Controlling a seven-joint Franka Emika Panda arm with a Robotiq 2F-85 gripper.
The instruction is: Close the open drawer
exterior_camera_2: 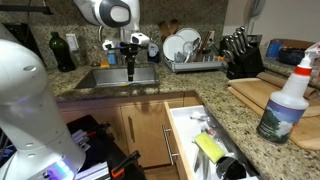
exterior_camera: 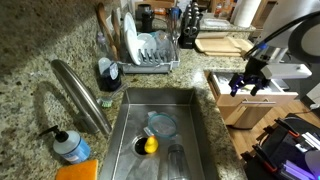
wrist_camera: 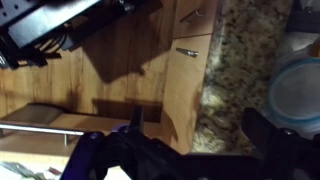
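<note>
The drawer [exterior_camera: 226,106] is a light-brown wooden kitchen drawer pulled out of the cabinet past the sink. In an exterior view [exterior_camera_2: 182,128] its pale inside holds white items and a yellow-green one. My gripper [exterior_camera: 250,84] hangs in the air at the counter's front edge near the sink, apart from the drawer, and it also shows in an exterior view [exterior_camera_2: 130,52]. In the wrist view my gripper [wrist_camera: 200,132] is open and empty, with wooden cabinet fronts to one side and granite counter to the other.
The steel sink [exterior_camera: 128,120] holds dishes and a yellow item. A dish rack [exterior_camera_2: 192,52], knife block [exterior_camera_2: 240,55] and spray bottle [exterior_camera_2: 285,100] stand on the granite counter. Black and purple equipment [exterior_camera: 290,150] sits on the floor by the cabinets.
</note>
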